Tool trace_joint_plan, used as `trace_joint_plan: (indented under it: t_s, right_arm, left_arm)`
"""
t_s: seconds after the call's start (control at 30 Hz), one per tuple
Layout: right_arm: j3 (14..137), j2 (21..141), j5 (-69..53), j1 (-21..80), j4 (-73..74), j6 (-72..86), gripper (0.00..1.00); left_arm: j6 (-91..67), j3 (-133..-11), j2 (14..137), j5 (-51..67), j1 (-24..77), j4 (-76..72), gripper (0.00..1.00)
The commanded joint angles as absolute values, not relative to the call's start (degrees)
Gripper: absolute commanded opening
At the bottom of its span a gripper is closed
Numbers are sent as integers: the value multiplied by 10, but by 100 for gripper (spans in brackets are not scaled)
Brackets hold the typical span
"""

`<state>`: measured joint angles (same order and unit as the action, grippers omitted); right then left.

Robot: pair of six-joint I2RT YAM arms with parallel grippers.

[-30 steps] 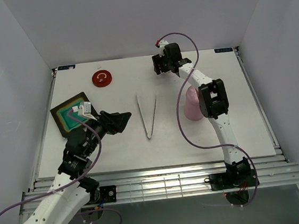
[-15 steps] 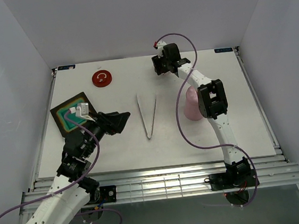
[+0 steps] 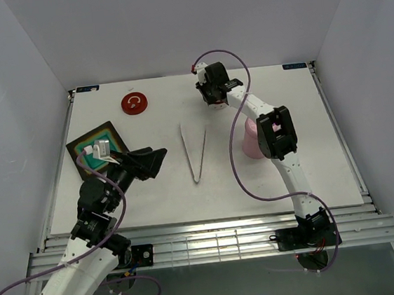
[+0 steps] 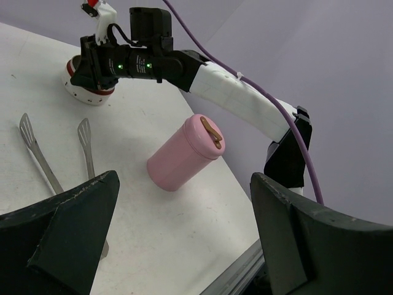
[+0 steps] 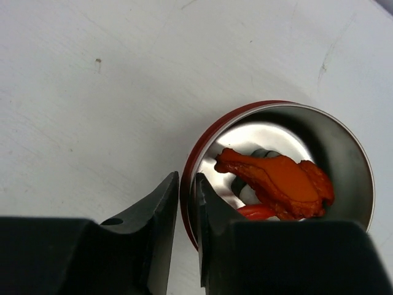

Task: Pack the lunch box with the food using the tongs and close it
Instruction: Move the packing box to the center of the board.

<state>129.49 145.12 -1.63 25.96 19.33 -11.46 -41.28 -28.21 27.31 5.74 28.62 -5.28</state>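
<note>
White surface [image 3: 326, 169], twelve o'clock: right jaws clamp the rim of the food [image 5: 276, 178] bowl [image 5: 347, 150], left jaws gape wide — probably repositioning it, then the central tongs [image 3: 196, 176] need lifting.

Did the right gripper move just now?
Yes. The right gripper slid slightly left, toward the red lid, and grips the bowl by its rim.

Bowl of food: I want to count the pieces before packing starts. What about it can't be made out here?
- Right wrist view: the near side of the bowl is hidden by the right gripper. Whatever lies under the orange piece and the red piece is mostly covered.
- Top view: the gripper covers the bowl, so its contents are unseen.
- Left wrist view: only its outer wall shows, far off.
</note>
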Motion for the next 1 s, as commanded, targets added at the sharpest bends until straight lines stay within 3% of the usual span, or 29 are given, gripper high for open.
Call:
trace_joint_plan:
  t_s: [0.0,0.1,0.33,0.63,0.97]
  right_arm:
    - [1275,1394,-8,269,223,-121,22]
    - [1253,1374,-3,278,234,-120,8]
    - [1220,1311,94,321,264,-135,8]
    - [1105,1162,80,341,270,-47,8]
    - [816,983,40,394,159,40,8]
  left_arm:
    - [-406,-294,259,44,287,-36,98]
    - [-406,-297,257,46,287,-30,98]
    - [-414,-313,243,55,287,-10,98]
    - [-409,-317,204,17,287,38,98]
    - [-406,-368,180,9,287,88,98]
